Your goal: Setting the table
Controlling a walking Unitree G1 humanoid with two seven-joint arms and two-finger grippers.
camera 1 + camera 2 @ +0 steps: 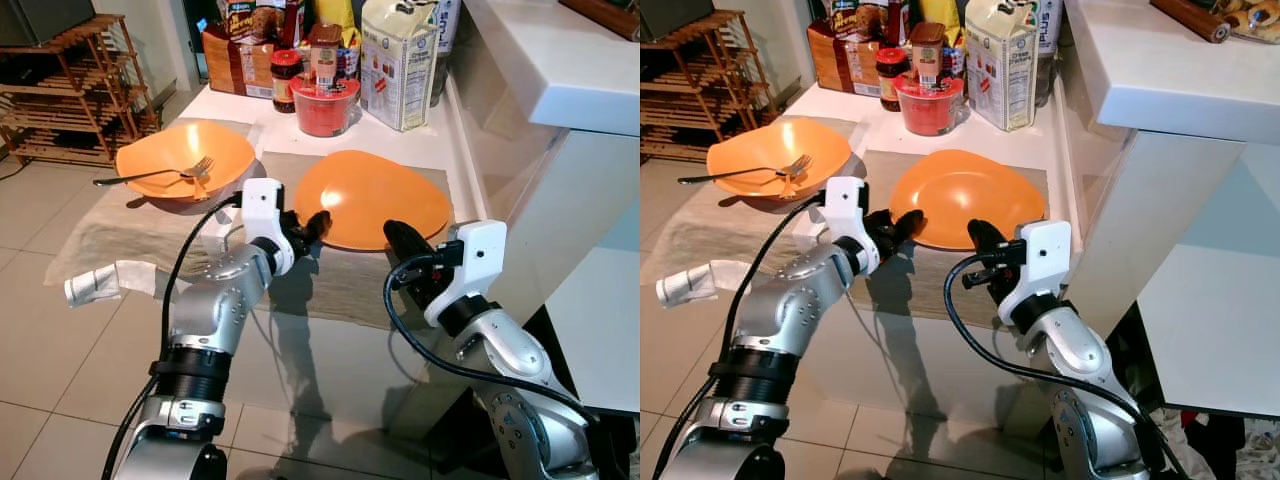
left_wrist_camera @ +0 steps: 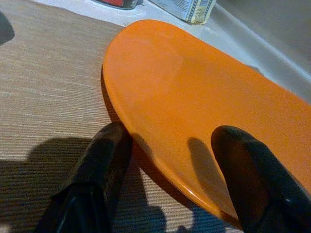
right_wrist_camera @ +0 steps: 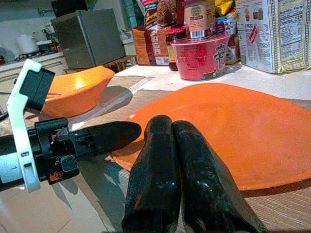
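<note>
An orange plate (image 1: 372,198) lies on a beige placemat (image 1: 340,270) near the table's right side. My left gripper (image 1: 311,228) is open at the plate's near left rim, one finger (image 2: 99,165) under the edge on the mat, the other finger (image 2: 252,179) over the plate (image 2: 194,92). My right gripper (image 1: 400,245) is shut with nothing in it, hovering at the plate's front edge (image 3: 233,131). An orange bowl (image 1: 186,158) to the left holds a fork (image 1: 150,175).
A red noodle cup (image 1: 323,104), jars, a milk carton (image 1: 398,62) and bread bags crowd the table's back. A rolled napkin (image 1: 105,282) lies at the mat's front left. A white counter (image 1: 560,60) rises at the right. A wooden rack (image 1: 70,90) stands far left.
</note>
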